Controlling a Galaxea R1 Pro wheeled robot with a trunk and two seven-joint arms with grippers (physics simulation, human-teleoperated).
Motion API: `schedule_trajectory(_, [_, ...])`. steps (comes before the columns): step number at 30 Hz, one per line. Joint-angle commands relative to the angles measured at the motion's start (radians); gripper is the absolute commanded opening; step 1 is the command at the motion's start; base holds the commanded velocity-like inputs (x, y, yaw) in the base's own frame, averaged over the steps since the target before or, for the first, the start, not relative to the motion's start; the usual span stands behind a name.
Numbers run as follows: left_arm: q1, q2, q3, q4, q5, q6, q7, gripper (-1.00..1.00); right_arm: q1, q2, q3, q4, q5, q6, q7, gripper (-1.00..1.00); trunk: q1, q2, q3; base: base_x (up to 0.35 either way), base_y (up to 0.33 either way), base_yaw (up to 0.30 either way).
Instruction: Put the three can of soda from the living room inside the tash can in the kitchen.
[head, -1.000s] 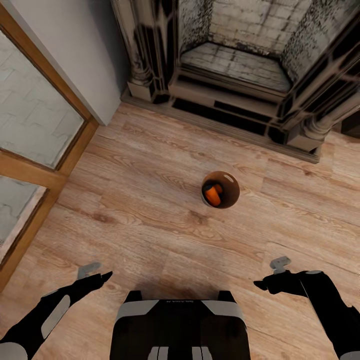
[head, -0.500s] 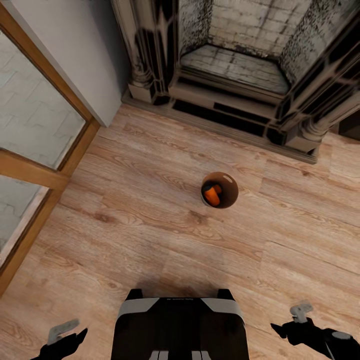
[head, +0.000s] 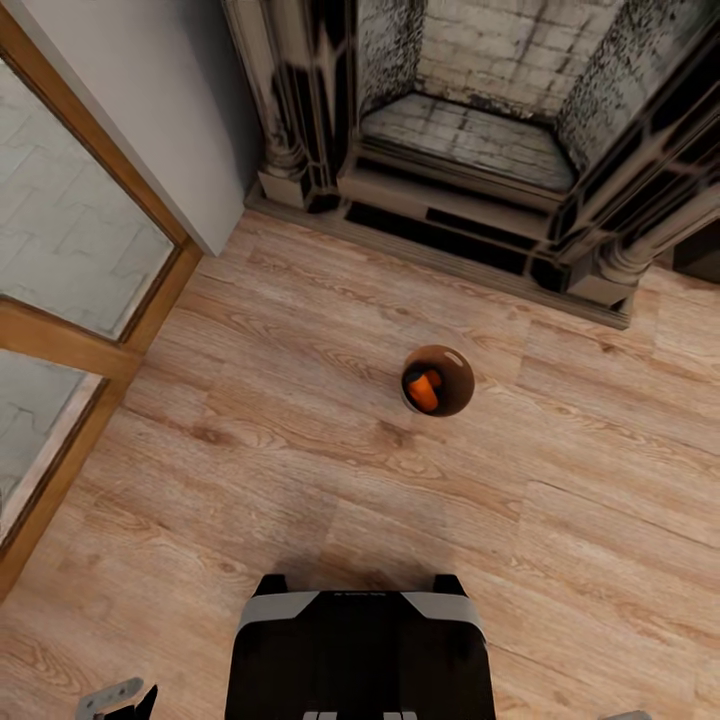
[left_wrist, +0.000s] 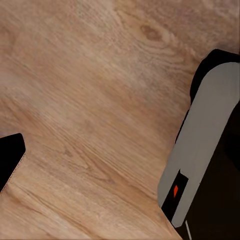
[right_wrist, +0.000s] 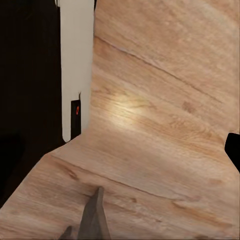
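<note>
The trash can (head: 452, 363), small, round and brown inside, stands on the wood plank floor in front of the brick fireplace. An orange soda can (head: 425, 391) lies inside it, with a darker shape beside it that I cannot make out. My left gripper (head: 118, 697) just shows at the head view's bottom left edge, far from the bin. In the left wrist view one black finger (left_wrist: 10, 159) hangs over bare floor with nothing held. In the right wrist view a black fingertip (right_wrist: 233, 149) sits over bare planks, also holding nothing.
The dark fireplace surround (head: 450, 240) runs across the back. A wood-framed glass door (head: 70, 290) and a grey wall corner (head: 170, 110) close the left side. My own base (head: 360, 650) sits at the bottom middle. Open plank floor (head: 300, 480) lies between base and bin.
Both arms have drawn back and down, sliding out of the head view toward its bottom edge. The bin and the can inside it have stayed put.
</note>
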Motion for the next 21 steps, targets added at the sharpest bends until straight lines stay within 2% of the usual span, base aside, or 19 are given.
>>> schedule_trajectory(1, [0.0,-0.001,0.0,0.002,0.0,-0.013,0.0,1.0,0.0,0.0,-0.001,0.012,-0.001,-0.007,-0.006,1.0,-0.004,0.007,0.003,0.0,0.0,0.0])
schedule_trajectory(3, [0.0,-0.011,-0.001,0.005,-0.001,-0.044,-0.001,1.0,0.0,-0.003,-0.003,0.035,-0.004,-0.037,-0.017,1.0,-0.012,0.021,0.01,0.0,0.0,0.0])
schedule_trajectory(8, [0.001,-0.047,-0.017,0.016,-0.001,-0.067,-0.001,1.0,0.0,-0.001,-0.004,0.053,-0.007,-0.085,-0.026,1.0,-0.031,0.056,0.025,0.0,0.0,0.0])
schedule_trajectory(13, [0.001,-0.066,-0.07,0.048,0.0,-0.076,0.001,1.0,0.0,0.001,-0.004,0.06,-0.007,-0.103,-0.029,1.0,-0.05,0.091,0.041,0.0,0.0,0.0])
schedule_trajectory(16, [0.001,-0.072,-0.133,0.067,0.0,-0.078,0.002,1.0,0.0,0.001,-0.004,0.062,-0.008,-0.109,-0.031,1.0,-0.061,0.112,0.05,0.0,0.0,0.0])
schedule_trajectory(18, [0.001,-0.074,-0.155,0.072,0.0,-0.079,0.008,1.0,0.0,0.001,-0.004,0.062,-0.008,-0.11,-0.031,1.0,-0.069,0.126,0.057,0.0,0.0,0.0])
schedule_trajectory(21, [0.002,-0.075,-0.168,0.074,0.0,-0.079,0.024,1.0,0.0,0.001,-0.005,0.062,-0.009,-0.111,-0.032,1.0,-0.081,0.147,0.066,0.0,0.0,0.0])
